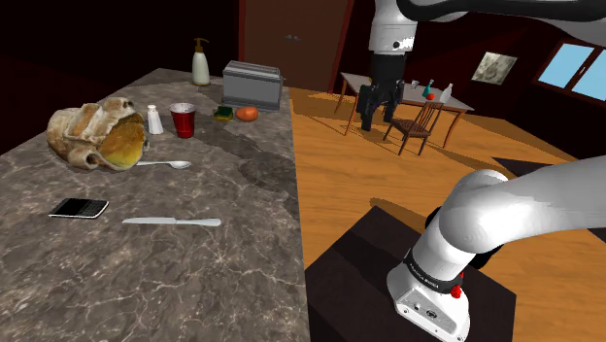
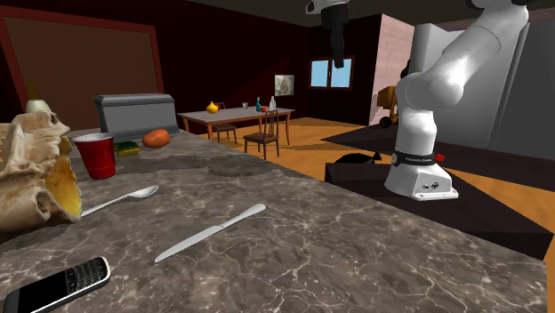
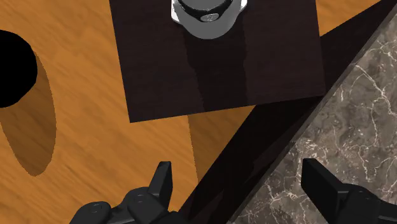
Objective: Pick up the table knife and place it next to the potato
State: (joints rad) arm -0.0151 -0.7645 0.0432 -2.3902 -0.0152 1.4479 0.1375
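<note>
The table knife is plain light grey and lies flat on the marble counter, near its front; it also appears in the second exterior view. The potato, a small orange-brown lump, sits at the back of the counter beside the toaster, and is seen again here. My gripper hangs high over the wooden floor, off the counter's edge toward the shoulder view's right, far from the knife. In the wrist view the gripper is open, its fingers wide apart with nothing between them, above the counter's edge.
On the counter are a bread loaf, a spoon, a black phone, a red cup, a salt shaker, a sponge and a soap bottle. A dining table with chairs stands beyond. The dark stand lies below the gripper.
</note>
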